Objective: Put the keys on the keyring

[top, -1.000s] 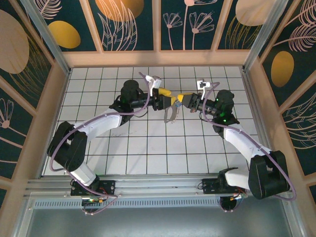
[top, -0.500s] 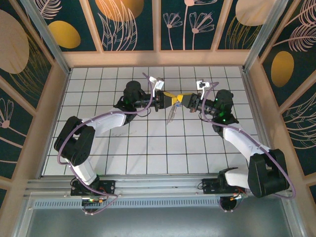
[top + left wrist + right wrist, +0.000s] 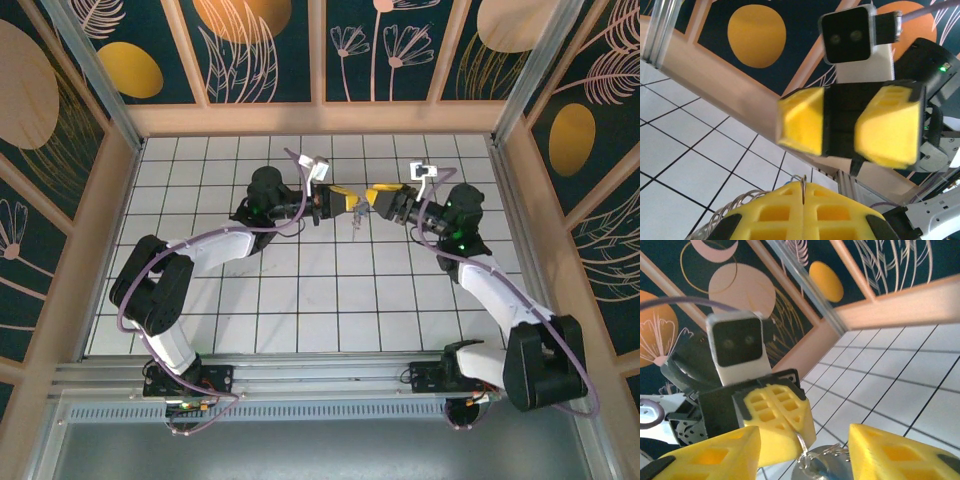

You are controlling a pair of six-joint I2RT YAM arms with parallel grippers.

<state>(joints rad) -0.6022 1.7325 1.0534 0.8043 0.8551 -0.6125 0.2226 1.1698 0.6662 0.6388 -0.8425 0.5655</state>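
1. The left gripper (image 3: 346, 199) is clamped shut on the keyring (image 3: 355, 213), in the upper middle of the top view. It holds the ring above the tiled table (image 3: 300, 300), so the loop dangles free below the fingertips. Raised like this, the ring is probably being offered to the other arm.
2. The right gripper (image 3: 373, 198) faces it tip to tip, just beside it, with its jaws parted and nothing between them. I judge it is placed to take the ring, or the key, from the opposite side.
3. The left wrist view adds what the top view cannot show. A thin wire of the keyring (image 3: 803, 186) is pinched edge-on in the seam of the closed yellow pads, with coiled loops at the lower left. The right gripper (image 3: 840, 125) is head-on at centre, its pads well apart.
4. The right wrist view gives the reverse side. The left gripper (image 3: 778, 416) is shut at centre-left, and the keyring (image 3: 802, 446) hangs from its tip toward the bottom edge.
5. The key (image 3: 824, 471) seems to be the rounded silvery, bluish shape at that bottom edge, hanging off the ring. It is too cropped to be sure, and from above it cannot be told apart from the ring.
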